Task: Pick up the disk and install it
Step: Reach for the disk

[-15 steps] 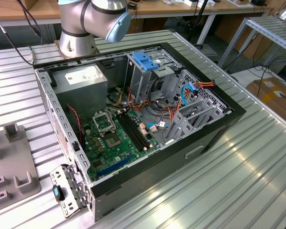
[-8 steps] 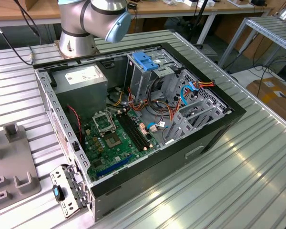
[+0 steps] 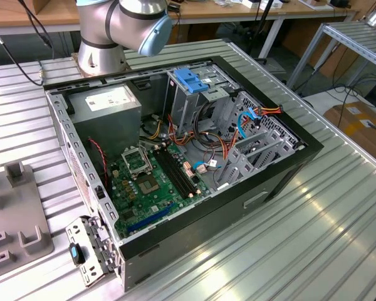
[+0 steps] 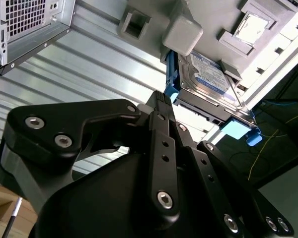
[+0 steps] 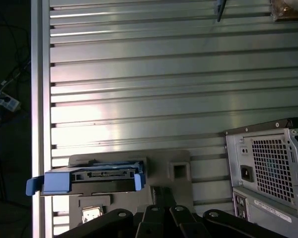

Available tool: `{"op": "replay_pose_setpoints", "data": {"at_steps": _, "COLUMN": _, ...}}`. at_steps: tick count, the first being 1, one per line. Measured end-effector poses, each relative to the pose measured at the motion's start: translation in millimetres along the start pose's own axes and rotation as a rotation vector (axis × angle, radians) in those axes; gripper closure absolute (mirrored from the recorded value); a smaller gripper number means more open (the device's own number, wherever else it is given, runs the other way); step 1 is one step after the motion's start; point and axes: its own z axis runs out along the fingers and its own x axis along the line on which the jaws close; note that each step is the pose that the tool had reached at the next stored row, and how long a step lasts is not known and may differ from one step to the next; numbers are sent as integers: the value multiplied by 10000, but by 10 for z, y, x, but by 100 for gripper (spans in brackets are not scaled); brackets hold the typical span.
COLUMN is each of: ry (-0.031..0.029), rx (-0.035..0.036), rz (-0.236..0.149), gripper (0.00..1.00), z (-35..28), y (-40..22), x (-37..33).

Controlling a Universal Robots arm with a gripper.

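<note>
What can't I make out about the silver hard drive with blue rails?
Silver-metal disk with blue side rails: in the second wrist view a block of the grey plastic holder caps one end.
In the first wrist view the disk is nearly edge-on, its label face hidden; the black gripper covers part of the holder.
In the exterior view the left edge cuts the holder, and orange cables cross the black computer case's metal bays.

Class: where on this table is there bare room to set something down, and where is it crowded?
Free: the ribbed table on the exterior view's right of the computer case; also the wide stretch beyond the grey holder in the first wrist view. Crowded: inside the case, and the holder carrying the disk.
</note>
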Motion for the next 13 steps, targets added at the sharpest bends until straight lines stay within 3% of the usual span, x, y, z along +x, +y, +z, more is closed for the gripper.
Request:
{"op": "replay_pose_setpoints", "data": {"at_steps": 4, "ry": -1, "rx": 0, "rz": 2, "gripper": 89, "z": 1, "y": -1, "x": 8}}
{"op": "replay_pose_setpoints", "data": {"at_steps": 13, "ry": 0, "rx": 0, "rz": 0, "gripper": 89, "z": -1, "y": -10, "x": 127}}
